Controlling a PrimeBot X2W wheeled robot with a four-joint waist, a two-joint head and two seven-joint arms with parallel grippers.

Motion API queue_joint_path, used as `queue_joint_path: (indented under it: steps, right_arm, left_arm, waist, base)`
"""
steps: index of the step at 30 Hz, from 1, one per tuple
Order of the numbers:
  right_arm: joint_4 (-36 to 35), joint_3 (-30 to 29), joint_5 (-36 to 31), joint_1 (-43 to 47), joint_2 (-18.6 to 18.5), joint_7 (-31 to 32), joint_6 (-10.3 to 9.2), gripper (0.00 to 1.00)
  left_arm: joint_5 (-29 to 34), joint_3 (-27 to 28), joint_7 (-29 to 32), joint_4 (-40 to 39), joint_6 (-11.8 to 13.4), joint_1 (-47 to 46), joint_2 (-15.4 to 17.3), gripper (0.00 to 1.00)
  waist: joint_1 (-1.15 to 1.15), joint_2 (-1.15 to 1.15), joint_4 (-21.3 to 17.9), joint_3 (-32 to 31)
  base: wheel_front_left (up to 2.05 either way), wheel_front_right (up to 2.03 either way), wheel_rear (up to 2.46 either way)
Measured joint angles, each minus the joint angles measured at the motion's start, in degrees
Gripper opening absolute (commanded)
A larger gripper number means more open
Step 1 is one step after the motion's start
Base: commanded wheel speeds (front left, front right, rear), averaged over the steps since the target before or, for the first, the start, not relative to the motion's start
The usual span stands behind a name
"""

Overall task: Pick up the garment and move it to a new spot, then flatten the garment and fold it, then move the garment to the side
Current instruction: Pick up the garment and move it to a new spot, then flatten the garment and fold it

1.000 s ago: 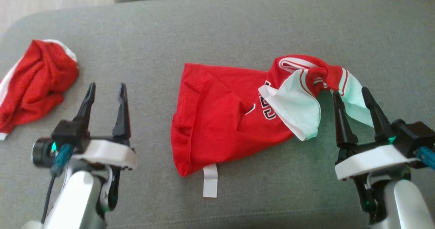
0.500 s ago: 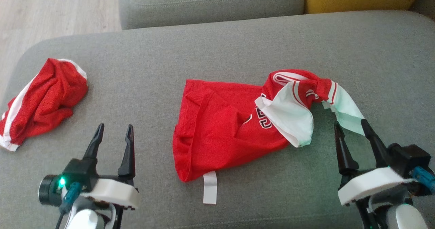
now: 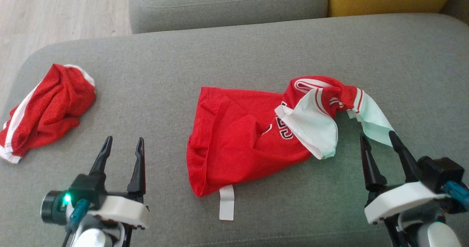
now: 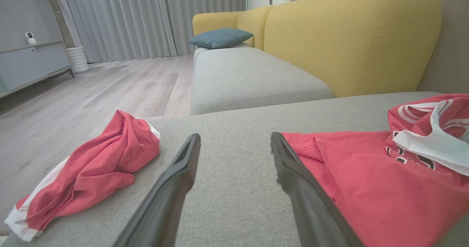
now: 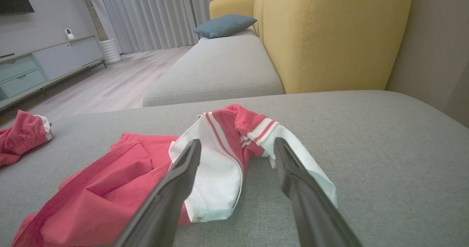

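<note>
Dark-fingered and spread wide, the left gripper [image 3: 124, 140] and right gripper [image 3: 377, 135] hover low over the grey woven-fabric seat cushion [image 3: 234, 56], each holding nothing. Between them lies the task's garment, a red cotton T-shirt with white sleeves and striped trim [image 3: 238, 137], roughly at the cushion's middle. A white strip of label [image 3: 226, 202] pokes out from its near hem. The right claw's tips sit just beside one twisted white sleeve [image 5: 293, 155], close but not closed on it; the left claw is well apart from the shirt's hem.

The shirt looks only half spread: body creased, collar and sleeves bunched in a knot. Flattening, folding and the move to the side all appear left to do. Whether the first relocation has happened cannot be told.

Farther left, a crumpled red mesh garment with white side stripes [image 3: 47, 107] sits near the cushion's edge. Beyond are a second grey seat [image 4: 249, 78], a mustard-yellow padded sofa back [image 4: 351, 38], a blue-grey pillow [image 4: 220, 37], pale wood-plank flooring [image 4: 110, 82], and grey pleated curtains [image 4: 146, 19].
</note>
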Motion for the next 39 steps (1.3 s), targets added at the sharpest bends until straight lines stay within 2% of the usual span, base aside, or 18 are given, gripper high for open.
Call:
queue_joint_path:
  steps: [6,15,20,27,28,29,33,39]
  right_arm:
    - [0.49,0.77,-0.34,0.00,0.00,2.14,0.00,1.00]
    - [6.11,7.22,-3.63,-0.31,-0.51,7.72,0.00,1.00]
    - [9.59,7.61,-5.90,-2.63,-1.89,7.97,0.00,1.00]
    - [12.84,7.81,-7.62,-7.14,-1.91,7.14,0.00,1.00]
    - [13.40,7.80,-7.66,-7.44,-1.91,7.12,0.00,0.63]
    - [13.67,7.76,-7.64,-7.59,-1.91,6.77,0.00,0.00]
    - [13.74,6.58,-6.25,-7.83,-1.76,4.64,0.00,0.00]
    - [12.00,-0.38,0.53,-7.93,-0.52,1.44,0.00,0.00]
  left_arm:
    - [0.20,-0.12,0.00,-0.01,0.47,-0.01,0.00,1.00]
    - [0.71,-0.81,0.03,-0.64,0.75,-1.69,-0.03,1.00]
    - [0.78,-1.74,0.03,-0.74,0.75,-4.12,-0.23,1.00]
    - [1.22,-1.81,0.02,-0.60,0.75,-5.19,-0.38,1.00]
    - [1.22,-1.82,0.02,-0.58,0.75,-5.34,-0.42,1.00]
    - [1.22,-1.82,0.02,-0.49,0.75,-5.59,-0.45,1.00]
    - [1.22,-1.80,0.01,-0.34,0.74,-6.58,-0.52,1.00]
    - [1.22,-1.72,0.01,0.00,0.73,-6.95,-0.56,1.00]
  waist:
    - [0.00,0.00,0.33,0.48]
    - [0.00,0.00,1.24,3.48]
    - [0.00,0.00,2.17,5.47]
    - [0.00,0.00,2.98,7.37]
    - [0.00,0.00,2.99,7.57]
    - [0.00,0.00,3.01,7.71]
    - [0.00,0.00,2.97,8.05]
    - [0.00,0.00,2.23,7.79]
  base:
    - [0.00,0.00,0.00]
    - [0.00,0.00,0.00]
    - [0.00,0.00,0.00]
    - [0.00,0.00,0.00]
    - [0.00,0.00,0.00]
    - [0.00,0.00,0.00]
    - [0.00,0.00,0.00]
    - [0.00,0.00,0.00]
